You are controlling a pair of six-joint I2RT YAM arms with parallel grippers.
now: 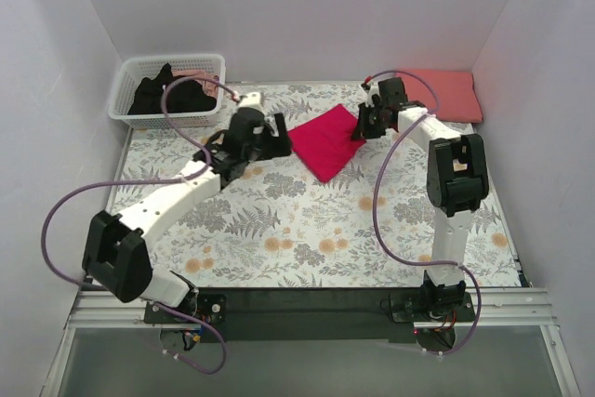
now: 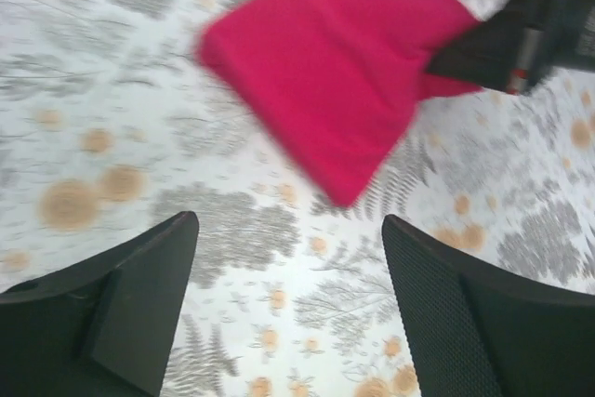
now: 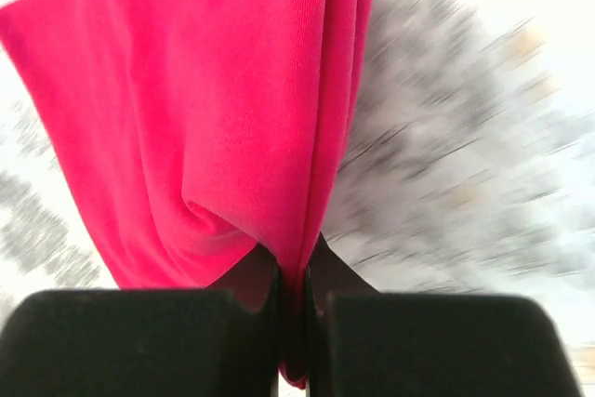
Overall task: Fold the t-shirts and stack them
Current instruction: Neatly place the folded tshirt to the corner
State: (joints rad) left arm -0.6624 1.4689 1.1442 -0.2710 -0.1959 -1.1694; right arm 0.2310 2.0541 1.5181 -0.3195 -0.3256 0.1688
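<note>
A folded crimson-magenta t-shirt [image 1: 327, 142] lies on the floral cloth at centre back; it also shows in the left wrist view [image 2: 335, 62] and the right wrist view [image 3: 195, 109]. My right gripper [image 1: 361, 127] is shut on its right edge, fabric pinched between the jaws [image 3: 293, 323]. My left gripper [image 1: 276, 133] is open and empty, just left of the shirt [image 2: 290, 295]. A folded salmon-pink t-shirt [image 1: 449, 93] lies at the back right. A black t-shirt [image 1: 169, 96] sits in the white basket.
The white lattice basket [image 1: 128, 84] stands at the back left corner. The floral-print cloth [image 1: 307, 230] covers the table. White walls close in on three sides. Purple cables loop off both arms.
</note>
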